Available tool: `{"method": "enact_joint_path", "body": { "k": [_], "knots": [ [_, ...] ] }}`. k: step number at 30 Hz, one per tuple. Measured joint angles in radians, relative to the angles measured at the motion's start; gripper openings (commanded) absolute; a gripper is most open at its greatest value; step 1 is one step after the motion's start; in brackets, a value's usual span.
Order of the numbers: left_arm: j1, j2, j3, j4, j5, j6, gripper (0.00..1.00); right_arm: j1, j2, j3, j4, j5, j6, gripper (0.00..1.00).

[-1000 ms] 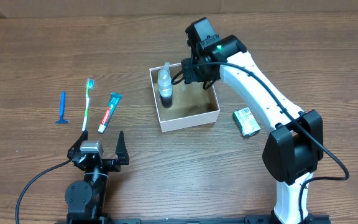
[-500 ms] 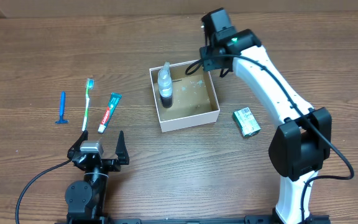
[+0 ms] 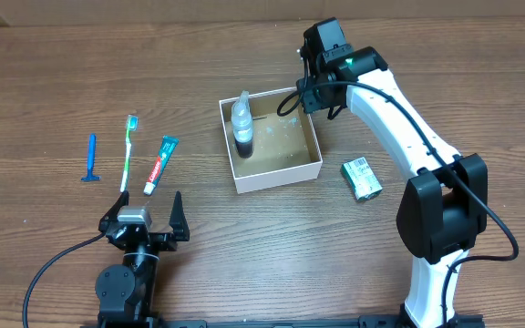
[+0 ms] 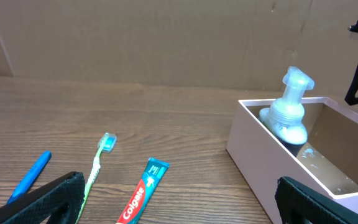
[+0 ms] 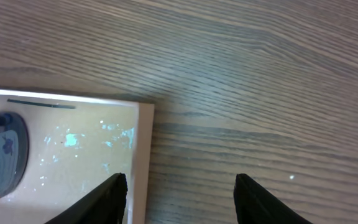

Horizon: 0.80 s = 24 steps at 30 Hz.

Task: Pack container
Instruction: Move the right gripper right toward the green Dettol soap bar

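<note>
Table point(image 3: 80, 73): brown wood grain, fills the whole overhead frame.
Right arm point(image 3: 399, 128): white and black, runs from the lower right of the frame up to the upper middle, its wrist above the container's far right corner.
Left arm point(image 3: 121, 282): black, low at the lower left of the frame, well apart from the container.
Container point(image 3: 279, 175): square, shallow, white walls and a brown floor; sits at the middle of the overhead frame, slightly turned against the table edges.
Right gripper point(image 5: 182, 193): fingers about half open with nothing between them; in the wrist view one fingertip is over the container's wall, the other over bare table.
Left gripper point(image 3: 143, 208): fingers spread wide, nothing held, pointing up the frame toward the toothpaste.
Pump bottle point(image 3: 242, 123): clear head, dark body; inside the container on its left side, leaning on the left wall with the head above the rim.
Toothbrush point(image 3: 128, 150): green and white, lying left of the container, head toward the top of the frame.
Toothpaste point(image 3: 161, 164): small tube just beside the toothbrush, on its right.
Green packet point(image 3: 361, 178): on the table near the container's right wall, not touching it.
Razor point(image 3: 90, 158): blue, furthest left, near the toothbrush.
</note>
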Motion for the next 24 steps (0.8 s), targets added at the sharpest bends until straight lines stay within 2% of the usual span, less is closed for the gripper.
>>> {"method": "enact_joint_path", "body": {
  "k": [8, 13, 18, 24],
  "knots": [
    [0.000, 0.000, 0.000, 0.000, 0.000, 0.000, 1.00, 0.000, 0.000, -0.059, 0.048, -0.057, -0.025, 0.56],
    [0.000, 0.000, 0.000, 0.000, 0.000, 0.000, 1.00, 0.000, 0.000, -0.061, 0.053, -0.071, -0.006, 0.48],
    [0.000, 0.000, 0.000, 0.000, 0.000, 0.000, 1.00, 0.000, 0.000, -0.061, 0.054, -0.086, 0.041, 0.45],
    [0.000, 0.000, 0.000, 0.000, 0.000, 0.000, 1.00, 0.006, 0.006, -0.061, 0.052, -0.103, 0.072, 0.32]
  ]
}}
